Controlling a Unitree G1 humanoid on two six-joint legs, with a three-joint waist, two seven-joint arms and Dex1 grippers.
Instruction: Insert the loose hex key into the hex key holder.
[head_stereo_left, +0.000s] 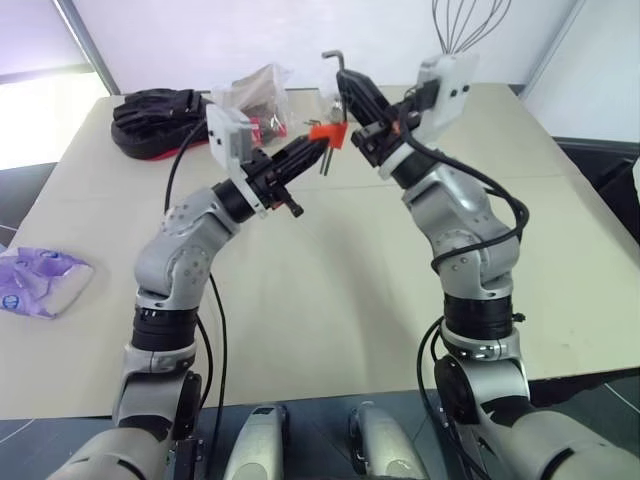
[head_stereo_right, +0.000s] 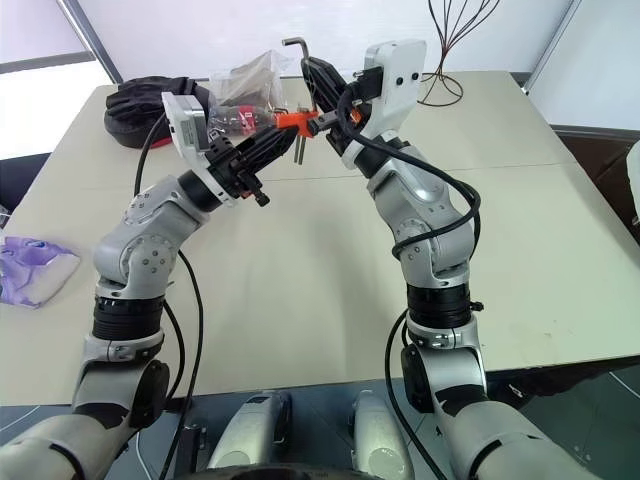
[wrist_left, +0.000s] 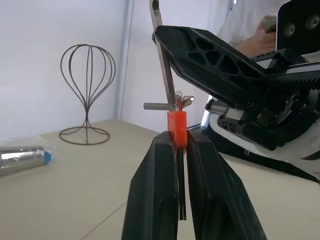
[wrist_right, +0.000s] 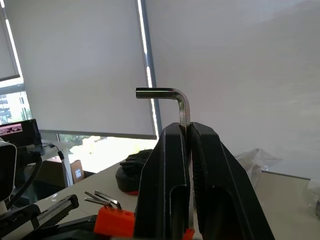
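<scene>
Both grippers are raised above the table (head_stereo_left: 330, 290), facing each other. My left gripper (head_stereo_left: 318, 142) is shut on the hex key holder (head_stereo_left: 326, 132), a small orange-red block with short grey keys sticking out; the left wrist view has the holder (wrist_left: 176, 129) pinched between the black fingertips. My right gripper (head_stereo_left: 350, 92) is shut on the loose hex key (head_stereo_left: 340, 62), held upright with its short bent end on top. In the right wrist view the key (wrist_right: 177, 96) rises from between the fingers. Its lower end reaches the holder's top (wrist_left: 173, 106); I cannot tell whether it is inside a slot.
A black bag (head_stereo_left: 155, 120) and a clear plastic packet (head_stereo_left: 255, 92) lie at the table's far left. A wire stand (head_stereo_right: 455, 40) is at the far right. A purple bag (head_stereo_left: 35, 282) sits on the left edge. A person's hand (wrist_left: 255, 30) shows behind the right arm.
</scene>
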